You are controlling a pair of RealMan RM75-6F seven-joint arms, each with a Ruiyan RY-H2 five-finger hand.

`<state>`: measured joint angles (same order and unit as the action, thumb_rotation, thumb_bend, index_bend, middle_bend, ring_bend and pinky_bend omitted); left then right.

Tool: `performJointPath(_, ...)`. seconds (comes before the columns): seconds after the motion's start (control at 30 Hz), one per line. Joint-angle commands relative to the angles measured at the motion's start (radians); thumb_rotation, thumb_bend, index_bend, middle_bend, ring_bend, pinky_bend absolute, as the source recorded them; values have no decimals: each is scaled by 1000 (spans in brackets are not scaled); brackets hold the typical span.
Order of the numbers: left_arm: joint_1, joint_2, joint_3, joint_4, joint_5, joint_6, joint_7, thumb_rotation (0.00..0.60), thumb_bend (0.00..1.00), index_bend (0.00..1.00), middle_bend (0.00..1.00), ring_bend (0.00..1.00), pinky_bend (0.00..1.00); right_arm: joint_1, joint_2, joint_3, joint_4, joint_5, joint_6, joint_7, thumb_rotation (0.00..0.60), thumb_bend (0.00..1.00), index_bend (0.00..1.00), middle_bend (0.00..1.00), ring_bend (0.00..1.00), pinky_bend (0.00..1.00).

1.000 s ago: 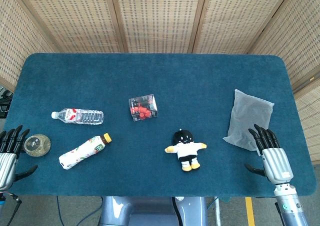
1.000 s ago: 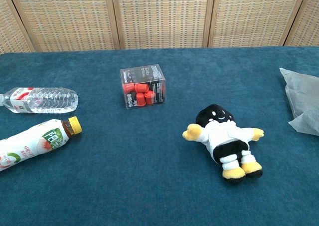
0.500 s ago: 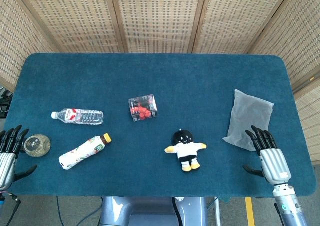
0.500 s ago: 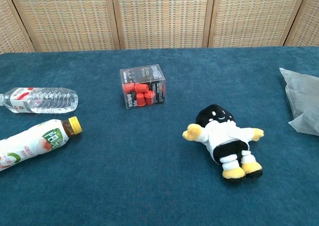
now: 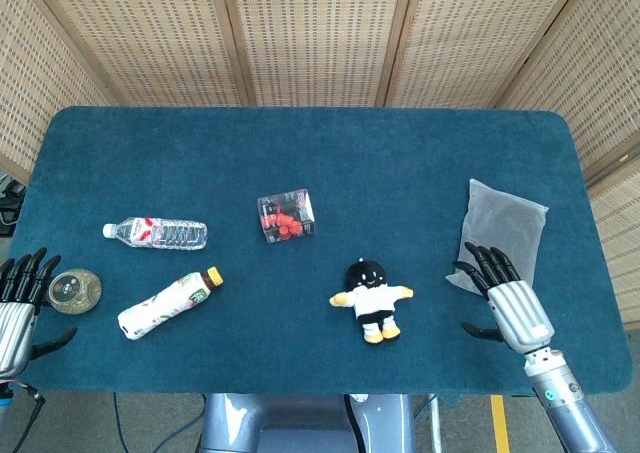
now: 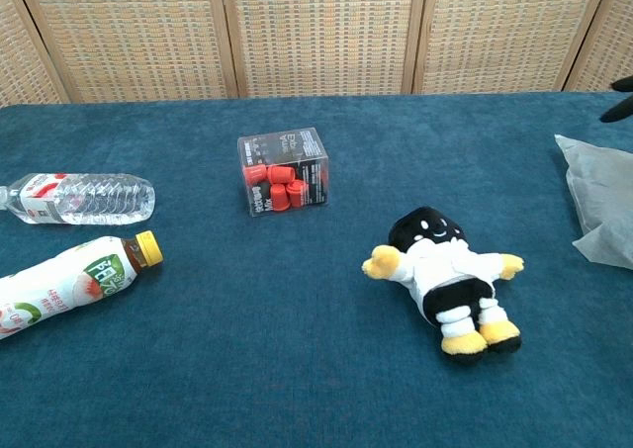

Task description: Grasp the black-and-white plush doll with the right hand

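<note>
The black-and-white plush doll [image 5: 371,300] was seen lying on its back on the blue table [image 5: 400,163], near the front edge and a little right of centre, untouched by anything. The right hand [image 5: 505,298] was held well to the right of the doll with fingers spread and nothing grasped, its fingertips over the near edge of a grey pouch [image 5: 498,235]. The left hand [image 5: 18,298] was likewise spread and empty at the near left corner, just beside a round tin [image 5: 73,290].
</note>
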<state>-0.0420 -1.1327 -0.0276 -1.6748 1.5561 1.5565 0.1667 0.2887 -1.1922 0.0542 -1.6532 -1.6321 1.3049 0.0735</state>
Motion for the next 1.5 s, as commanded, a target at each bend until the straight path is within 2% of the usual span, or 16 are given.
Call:
performJointPath(0.03, -4, 0, -5, 2, -9, -6, -3, 600, 0, 0, 0, 0, 0, 66, 8, 19, -35, -25, -67, 8, 600, 211, 204, 0, 0, 7)
performJointPath(0.27, -10, -1, -8, 7, -23, -22, -10, 600, 0, 0, 0, 0, 0, 145, -45, 43, -136, -10, -156, -73, 600, 221, 240, 0, 0, 18)
performJointPath(0.5, -12, 6, -9, 7, -31, -29, -31, 600, 0, 0, 0, 0, 0, 186, -107, 61, -205, 42, -208, -171, 600, 383, 353, 15, 0, 51)
performJointPath(0.6, -14, 8, -7, 7, -30, -33, -41, 600, 0, 0, 0, 0, 0, 197, -145, 70, -228, 94, -224, -253, 600, 410, 369, 25, 0, 53)
performJointPath(0.97, -16, 14, 1, 3, -19, -37, -55, 600, 0, 0, 0, 0, 0, 235, -264, 108, -241, 290, -244, -450, 600, 414, 381, 32, 0, 53)
performJointPath(1.27, -14, 26, -3, 4, -25, -31, -85, 600, 0, 0, 0, 0, 0, 283, -369, 136, -243, 461, -208, -657, 600, 414, 390, 33, 0, 52)
performJointPath(1.5, -14, 31, -3, 6, -26, -30, -101, 600, 0, 0, 0, 0, 0, 321, -423, 148, -219, 563, -197, -741, 600, 414, 402, 34, 0, 53)
